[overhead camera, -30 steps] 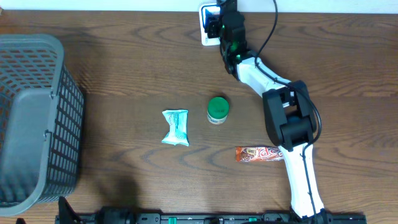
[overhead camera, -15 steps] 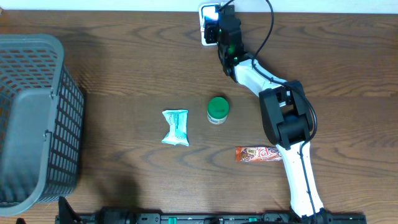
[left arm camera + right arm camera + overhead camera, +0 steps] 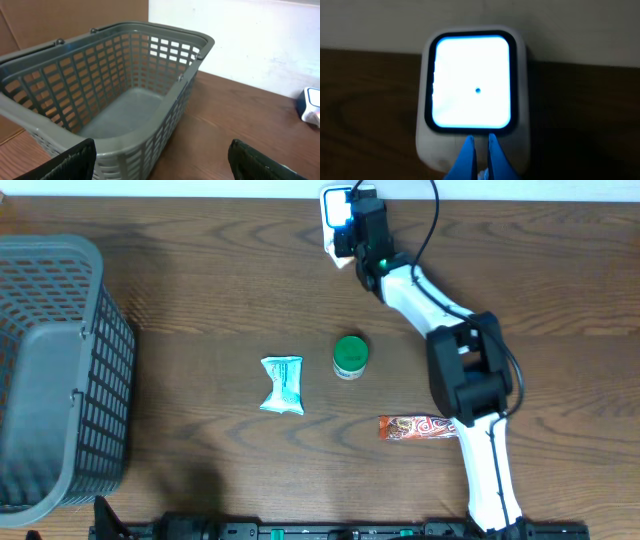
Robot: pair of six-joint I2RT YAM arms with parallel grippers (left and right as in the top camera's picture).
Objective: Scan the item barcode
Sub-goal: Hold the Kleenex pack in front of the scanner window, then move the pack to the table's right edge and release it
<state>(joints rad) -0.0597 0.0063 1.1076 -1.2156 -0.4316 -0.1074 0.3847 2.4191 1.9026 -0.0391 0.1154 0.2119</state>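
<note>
The white scanner (image 3: 330,202) stands at the table's far edge, and its screen (image 3: 472,90) glows white with a dark dot. My right gripper (image 3: 347,235) is right at it. In the right wrist view the blue fingertips (image 3: 468,146) are pressed nearly together just below the screen, so this gripper (image 3: 480,142) is shut on a thin item. A teal packet (image 3: 282,384), a green-lidded jar (image 3: 350,356) and an orange-brown candy bar (image 3: 415,427) lie on the table, untouched. My left gripper (image 3: 162,160) is open with nothing between its fingers, and it faces the basket.
A grey slatted basket (image 3: 110,380) fills the table's left side, and its rim (image 3: 170,35) shows close ahead in the left wrist view. The scanner (image 3: 310,102) peeks in at that view's right edge. The right arm reaches diagonally across the table's right half.
The right gripper's jaws have closed at the scanner and its wrist has shifted slightly. The items and the left gripper have not moved.
</note>
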